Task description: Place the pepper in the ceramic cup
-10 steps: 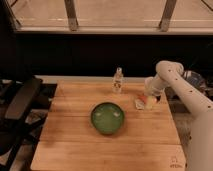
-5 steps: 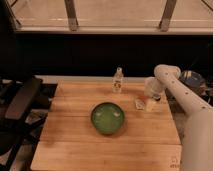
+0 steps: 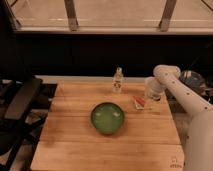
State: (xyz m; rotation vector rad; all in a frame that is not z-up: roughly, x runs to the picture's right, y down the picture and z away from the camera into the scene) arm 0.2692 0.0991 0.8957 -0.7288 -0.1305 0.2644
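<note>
The pepper (image 3: pixel 141 101) is a small orange-red sliver lying on a flat white square piece (image 3: pixel 137 103) on the wooden table (image 3: pixel 75 140), right of the green bowl (image 3: pixel 107 118). My gripper (image 3: pixel 149 98) hangs from the white arm (image 3: pixel 182 97) at the table's right side, just right of the pepper and close above the tabletop. I cannot make out the ceramic cup. The lower end of the arm covers the spot beside the pepper.
A clear plastic bottle (image 3: pixel 118 80) stands at the table's back edge, left of the gripper. A dark office chair (image 3: pixel 17 107) stands off the table's left side. A dark wall and a window ledge run behind the table.
The arm's wrist has shifted a little left and stands more upright, with the gripper lower beside the pepper. The bowl and the bottle have not moved.
</note>
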